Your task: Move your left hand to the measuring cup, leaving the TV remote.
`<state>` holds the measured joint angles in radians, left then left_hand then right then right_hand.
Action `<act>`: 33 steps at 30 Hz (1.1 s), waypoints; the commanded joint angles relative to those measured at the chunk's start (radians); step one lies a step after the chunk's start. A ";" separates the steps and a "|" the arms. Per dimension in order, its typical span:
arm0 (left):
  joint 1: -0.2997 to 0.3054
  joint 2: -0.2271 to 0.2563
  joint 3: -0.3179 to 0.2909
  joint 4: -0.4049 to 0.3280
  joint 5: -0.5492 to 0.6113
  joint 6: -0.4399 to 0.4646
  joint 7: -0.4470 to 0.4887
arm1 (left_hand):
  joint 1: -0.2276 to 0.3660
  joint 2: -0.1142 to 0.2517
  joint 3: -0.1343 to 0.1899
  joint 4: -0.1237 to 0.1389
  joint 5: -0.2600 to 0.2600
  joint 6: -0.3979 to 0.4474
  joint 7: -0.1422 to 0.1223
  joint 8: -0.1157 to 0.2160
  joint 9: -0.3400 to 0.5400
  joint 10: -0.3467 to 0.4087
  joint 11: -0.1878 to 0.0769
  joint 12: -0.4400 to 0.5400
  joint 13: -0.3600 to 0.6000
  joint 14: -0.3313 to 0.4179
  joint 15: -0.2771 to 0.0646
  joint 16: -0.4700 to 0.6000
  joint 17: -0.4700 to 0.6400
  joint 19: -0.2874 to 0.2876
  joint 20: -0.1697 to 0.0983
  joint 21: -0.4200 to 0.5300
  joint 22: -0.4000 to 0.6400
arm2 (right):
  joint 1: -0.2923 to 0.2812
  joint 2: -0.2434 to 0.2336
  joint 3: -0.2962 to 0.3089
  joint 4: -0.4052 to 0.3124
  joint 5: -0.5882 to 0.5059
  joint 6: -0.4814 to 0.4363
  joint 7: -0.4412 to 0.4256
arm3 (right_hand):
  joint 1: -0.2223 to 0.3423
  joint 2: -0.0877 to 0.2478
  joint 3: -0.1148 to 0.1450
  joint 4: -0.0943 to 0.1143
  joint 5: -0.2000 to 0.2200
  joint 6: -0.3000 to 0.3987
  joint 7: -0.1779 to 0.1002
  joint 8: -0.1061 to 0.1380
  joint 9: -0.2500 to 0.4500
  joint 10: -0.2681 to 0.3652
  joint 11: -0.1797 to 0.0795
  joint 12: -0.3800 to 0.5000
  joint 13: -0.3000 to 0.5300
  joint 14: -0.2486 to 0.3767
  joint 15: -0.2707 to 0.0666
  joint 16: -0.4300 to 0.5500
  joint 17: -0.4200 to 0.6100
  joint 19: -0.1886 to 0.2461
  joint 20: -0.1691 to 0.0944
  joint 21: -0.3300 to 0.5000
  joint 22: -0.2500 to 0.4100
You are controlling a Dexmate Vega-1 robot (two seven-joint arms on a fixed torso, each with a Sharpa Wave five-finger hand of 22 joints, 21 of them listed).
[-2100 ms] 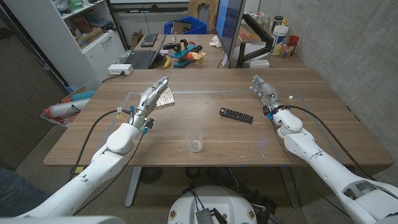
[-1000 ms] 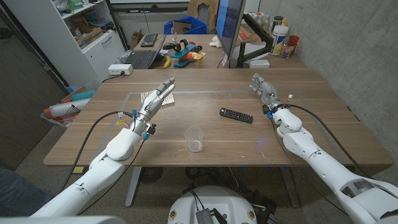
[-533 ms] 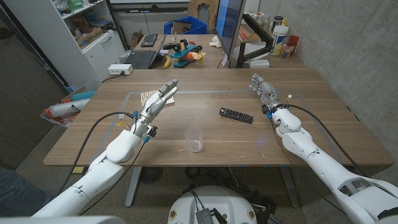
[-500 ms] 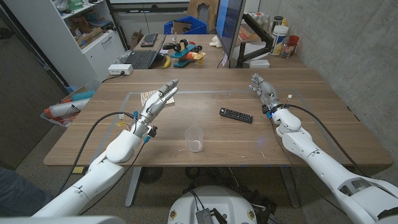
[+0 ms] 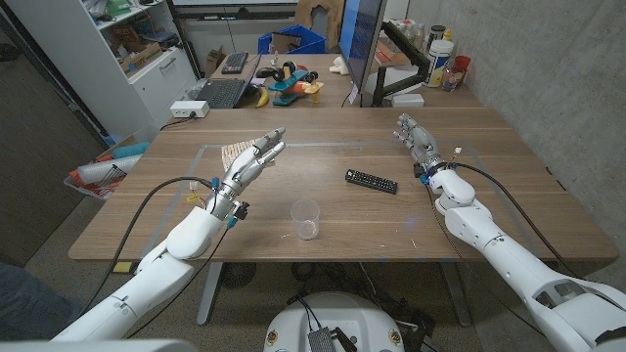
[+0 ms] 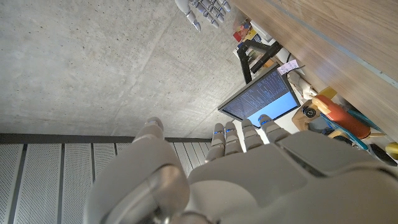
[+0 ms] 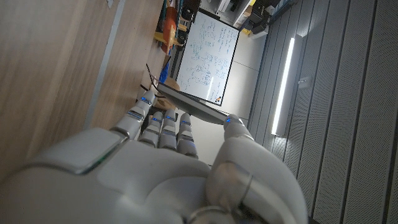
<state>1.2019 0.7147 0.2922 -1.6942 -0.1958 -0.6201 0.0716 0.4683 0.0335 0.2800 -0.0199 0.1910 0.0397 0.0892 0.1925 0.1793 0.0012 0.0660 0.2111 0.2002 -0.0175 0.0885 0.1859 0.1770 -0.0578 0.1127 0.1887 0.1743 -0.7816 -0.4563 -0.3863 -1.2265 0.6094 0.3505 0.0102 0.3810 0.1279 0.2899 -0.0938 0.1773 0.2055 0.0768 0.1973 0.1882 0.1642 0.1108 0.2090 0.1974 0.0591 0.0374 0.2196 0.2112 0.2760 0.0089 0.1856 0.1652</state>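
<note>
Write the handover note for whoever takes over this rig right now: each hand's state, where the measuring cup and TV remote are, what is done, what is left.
Left hand: open, holding nothing, above the table left of centre.
Right hand: open, holding nothing, at the table's right.
Measuring cup: upright near the front edge, untouched.
TV remote: lying right of centre, untouched.
Done: nothing yet.
Left: bring the left hand to the cup.

On the wooden tabletop (image 5: 489, 210), the clear plastic measuring cup (image 5: 306, 219) stands near the front edge at the middle. The black TV remote (image 5: 371, 181) lies behind it, to its right. A small slatted wooden coaster (image 5: 238, 152) lies far left, behind the left hand (image 5: 247, 167); the right hand (image 5: 416, 143) is right of the remote
</note>
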 commanded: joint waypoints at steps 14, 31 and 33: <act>0.118 0.014 -0.071 -0.093 0.172 -0.016 0.102 | 0.024 -0.002 0.006 -0.022 -0.001 0.035 0.003 0.011 0.002 0.010 0.007 0.009 0.001 0.005 0.002 0.005 0.003 -0.009 0.018 0.004 0.005 | -0.001 0.001 0.007 -0.012 0.005 0.009 0.000 | 0.003 0.011 0.004 -0.004 0.004 0.005 -0.007 0.002 0.005 0.008 0.000 -0.001 0.003 0.007 0.000 0.000 0.005 0.008 0.001 0.006 0.005; 0.185 0.021 -0.113 -0.163 0.270 0.030 0.132 | 0.031 -0.001 0.008 -0.030 -0.001 0.048 -0.003 0.013 0.002 0.013 0.003 0.010 0.002 0.004 0.001 0.004 0.003 -0.008 0.020 0.006 0.006 | -0.002 0.000 0.008 -0.015 0.008 0.010 0.004 | 0.003 0.011 0.003 -0.005 0.004 0.005 -0.007 0.002 0.006 0.010 0.002 -0.001 0.003 0.008 0.001 0.000 0.005 0.008 0.002 0.006 0.005; 0.190 0.023 -0.113 -0.167 0.277 0.035 0.131 | 0.032 -0.001 0.008 -0.031 -0.001 0.049 -0.003 0.012 0.002 0.014 0.003 0.010 0.002 0.004 0.001 0.004 0.003 -0.008 0.020 0.006 0.006 | -0.002 0.000 0.008 -0.014 0.009 0.010 0.006 | 0.003 0.011 0.003 -0.005 0.004 0.004 -0.007 0.002 0.006 0.010 0.003 -0.001 0.003 0.008 0.001 0.000 0.005 0.008 0.002 0.006 0.005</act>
<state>1.3563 0.7312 0.1966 -1.8261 0.0329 -0.6114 0.1918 0.4925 0.0323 0.2881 -0.0443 0.1910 0.0828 0.0860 0.2003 0.1790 0.0120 0.0660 0.2149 0.2003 -0.0175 0.0886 0.1859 0.1770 -0.0670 0.1217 0.1887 0.1742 -0.7830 -0.4571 -0.3792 -1.2407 0.6150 0.3591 0.0118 0.3810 0.1279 0.2900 -0.0938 0.1772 0.2054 0.0768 0.1973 0.1882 0.1660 0.1127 0.2090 0.1974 0.0590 0.0374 0.2196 0.2112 0.2760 0.0089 0.1856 0.1652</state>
